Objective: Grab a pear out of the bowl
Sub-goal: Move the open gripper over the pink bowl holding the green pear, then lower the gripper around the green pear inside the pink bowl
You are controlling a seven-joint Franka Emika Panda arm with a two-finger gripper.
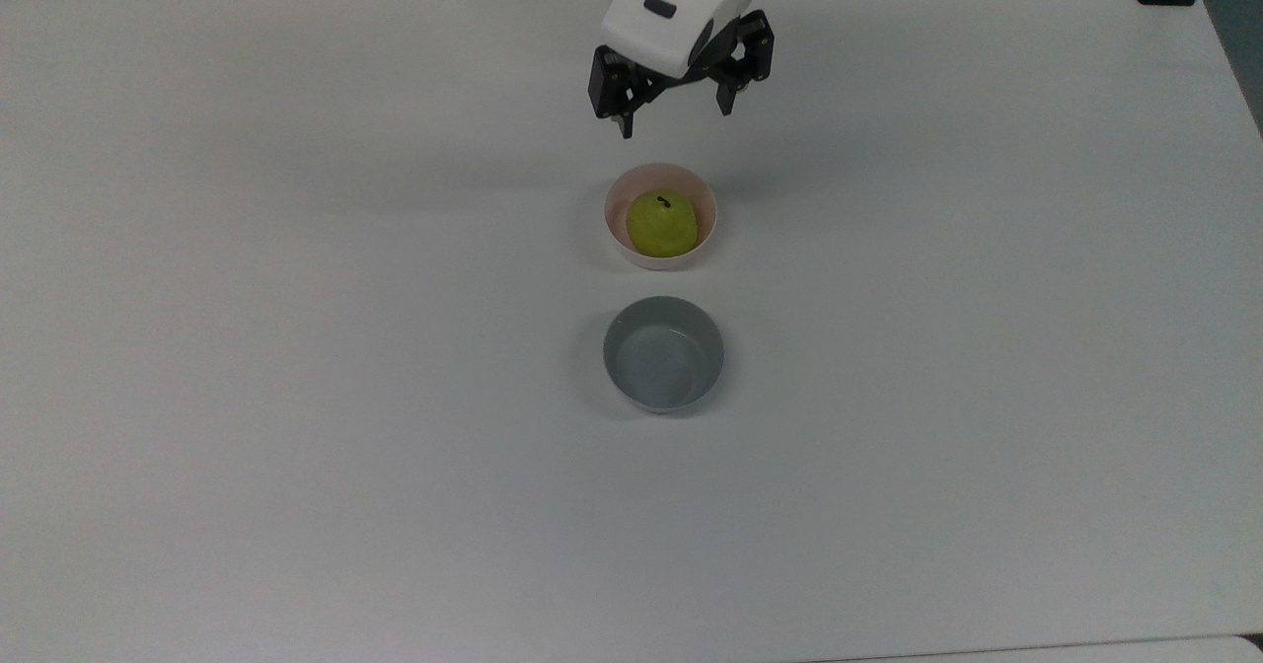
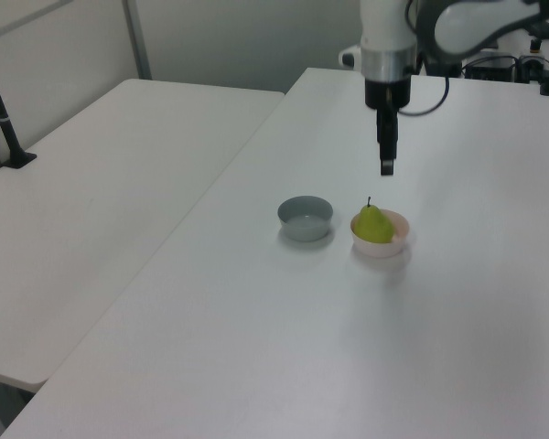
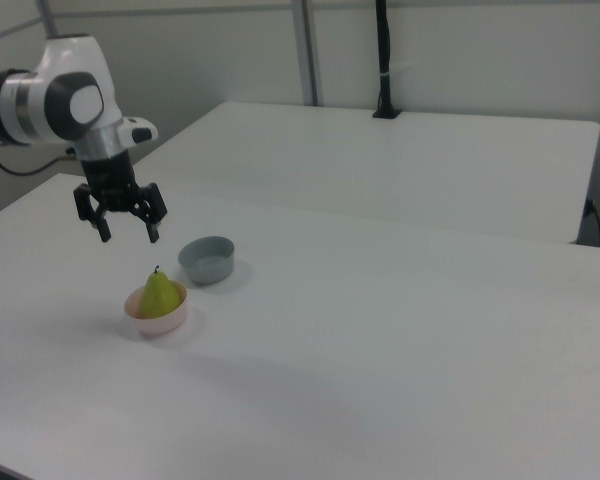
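Top view: the gripper [image 1: 677,121] hangs in the upper middle of the frame, its two dark fingers [image 1: 625,122] spread wide and holding nothing. Just below it in the frame sits the pale pink bowl [image 1: 706,202], with the yellow-green pear [image 1: 662,225] inside it, dark stem showing near the pear's upper edge. Farther down the frame, apart from the pink bowl, stands a grey bowl [image 1: 663,353]. Both bowls rest on the white counter [image 1: 296,347].

Left view: the gripper [image 2: 386,167] points straight down in the upper right part of the frame, above the pear [image 2: 373,224] and clear of it. The pear stands upright in the pink bowl [image 2: 384,248], stem up, right of centre. The grey bowl [image 2: 305,218] sits near the pink bowl, on the left view's left. A second white table [image 2: 91,201] fills the left side of the frame.

Right view: the gripper [image 3: 126,235] is at the left of the frame, fingers [image 3: 153,232] spread apart, hovering above the pear [image 3: 159,294]. The pear sits upright in the pink bowl [image 3: 156,321] at lower left. The grey bowl [image 3: 208,259] lies up and to the right of it.
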